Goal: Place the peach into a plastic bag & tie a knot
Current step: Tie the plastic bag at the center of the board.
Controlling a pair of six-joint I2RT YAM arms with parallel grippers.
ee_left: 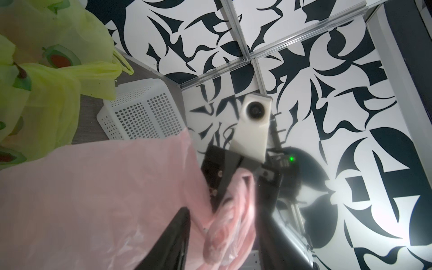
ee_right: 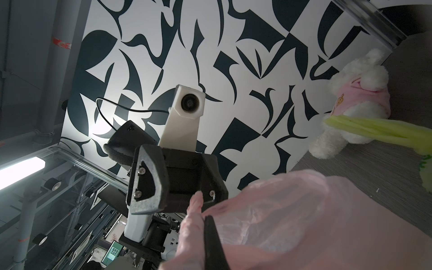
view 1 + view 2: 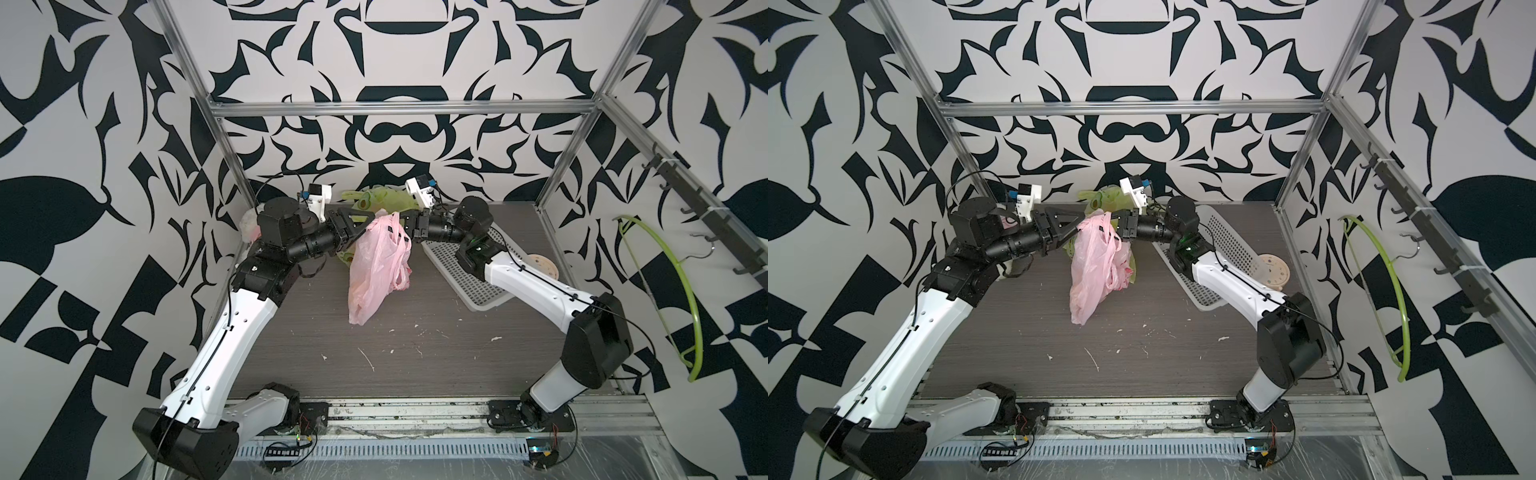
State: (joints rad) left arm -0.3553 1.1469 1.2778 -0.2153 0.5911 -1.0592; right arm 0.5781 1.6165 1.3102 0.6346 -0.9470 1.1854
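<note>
Black-and-white patterned walls (image 3: pixel 395 137) inside a metal frame (image 3: pixel 399 109); dark wood-grain table (image 3: pixel 415 340), white specks on it; white perforated basket (image 3: pixel 465 270) at far right, partly under the right arm; pink bag (image 3: pixel 374 266) hangs mid-table between both grippers; peach can't be made out through the film; green avocado-print bag (image 3: pixel 386 199) behind it by the back wall; plush toy (image 2: pixel 357 105) in the far left corner; right gripper (image 3: pixel 404 222) pinched closed on the pink bag's top; left gripper (image 3: pixel 368 224) jaws partway apart, handles between them, grip unclear.
</note>
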